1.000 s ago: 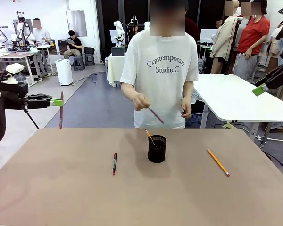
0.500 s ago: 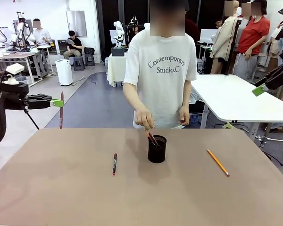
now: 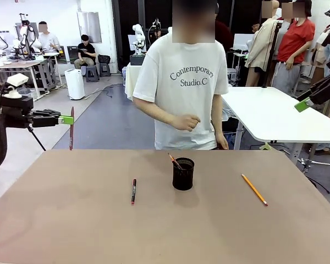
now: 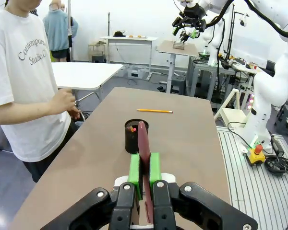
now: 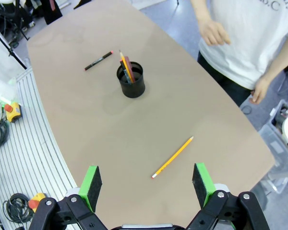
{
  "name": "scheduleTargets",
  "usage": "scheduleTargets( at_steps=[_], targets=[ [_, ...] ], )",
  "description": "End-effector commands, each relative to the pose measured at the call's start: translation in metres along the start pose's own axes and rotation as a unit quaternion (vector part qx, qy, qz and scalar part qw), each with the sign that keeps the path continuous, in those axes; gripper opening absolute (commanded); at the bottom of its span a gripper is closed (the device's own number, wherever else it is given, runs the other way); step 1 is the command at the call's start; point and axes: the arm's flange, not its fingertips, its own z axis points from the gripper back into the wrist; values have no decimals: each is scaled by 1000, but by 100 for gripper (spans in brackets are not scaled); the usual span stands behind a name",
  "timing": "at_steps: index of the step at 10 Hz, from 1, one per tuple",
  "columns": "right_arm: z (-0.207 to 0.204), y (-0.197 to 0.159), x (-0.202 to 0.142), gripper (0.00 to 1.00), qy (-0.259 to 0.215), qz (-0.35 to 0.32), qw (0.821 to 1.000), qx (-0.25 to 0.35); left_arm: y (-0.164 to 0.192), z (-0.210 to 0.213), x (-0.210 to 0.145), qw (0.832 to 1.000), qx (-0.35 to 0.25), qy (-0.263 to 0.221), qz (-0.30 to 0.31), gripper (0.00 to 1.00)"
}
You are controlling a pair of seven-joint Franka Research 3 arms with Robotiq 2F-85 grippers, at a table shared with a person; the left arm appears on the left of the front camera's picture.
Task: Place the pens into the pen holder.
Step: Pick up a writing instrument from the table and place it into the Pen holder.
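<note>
Right then, your left gripper [image 3: 70, 120] was clenched on the brownish-red pen [image 3: 71, 135]. It held the pen upright beyond the far-left corner of the table [image 3: 55, 220], well apart from the black mesh pen holder [image 3: 182, 175] at the middle. The pads pinched the pen a little above its middle, so the longer part hung below. Your right gripper [image 5: 147, 184] was released, jaws wide, high over the right side. The yellow pencil [image 5: 173, 157] lay flat beneath it, right of the holder. The dark pen with red ends [image 3: 133, 191] lay flat to the holder's left, and three leaning sticks [image 5: 126, 67] stood inside the cup.

I judged all of these light, stiff and smooth-barrelled, so they would likely swivel in the pads if you pinched far off centre. The flat ones wanted a pinch across the barrel near the middle, with your fingertips almost on the tabletop. The cup looked light too, so a tip catching its rim could have toppled it.
</note>
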Motion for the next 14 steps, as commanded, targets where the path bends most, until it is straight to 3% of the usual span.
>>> scheduleTargets(
  at_steps=[1, 5, 9, 14],
  targets=[
    [1, 1, 2, 100, -5, -1, 1000, -1, 0, 0, 2, 1000, -1, 3, 0, 0],
    [1, 1, 2, 100, -5, -1, 1000, -1, 0, 0, 0, 1000, 0, 0, 0, 0],
    [1, 1, 2, 100, -5, -1, 1000, -1, -13, -27, 41, 999, 12, 32, -23, 0],
    [1, 1, 2, 100, -5, -1, 1000, -1, -15, -107, 85, 997, -30, 35, -65, 0]
  ],
)
